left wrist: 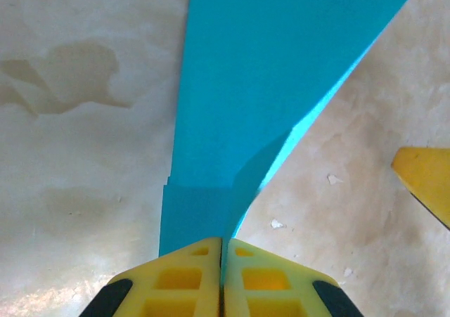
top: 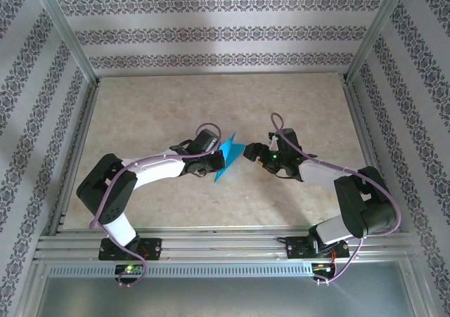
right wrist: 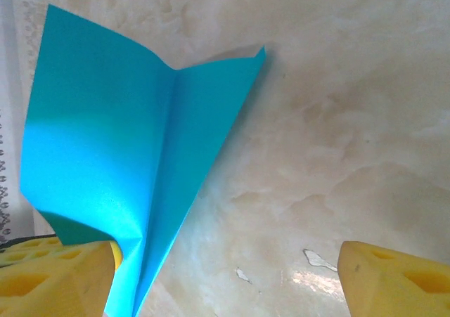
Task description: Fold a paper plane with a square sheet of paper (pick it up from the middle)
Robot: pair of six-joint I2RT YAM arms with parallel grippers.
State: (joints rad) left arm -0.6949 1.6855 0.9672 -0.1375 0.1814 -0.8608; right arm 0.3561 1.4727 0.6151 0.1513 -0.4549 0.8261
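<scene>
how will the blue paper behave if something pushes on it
Probably floppy: the paper curls near the shut left gripper pinching it. Likely very light, since that one pinch holds it up. Its crease may stiffen it lengthwise.

Lab; aluminium frame (top: pixel 211 245), patterned walls (top: pixel 211 32)

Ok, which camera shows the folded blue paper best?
The right wrist view: the paper appears almost whole, centre crease and both flaps clear. The left wrist view crops the paper, pinched in the shut left gripper. In the top external view the paper looks small.
</scene>
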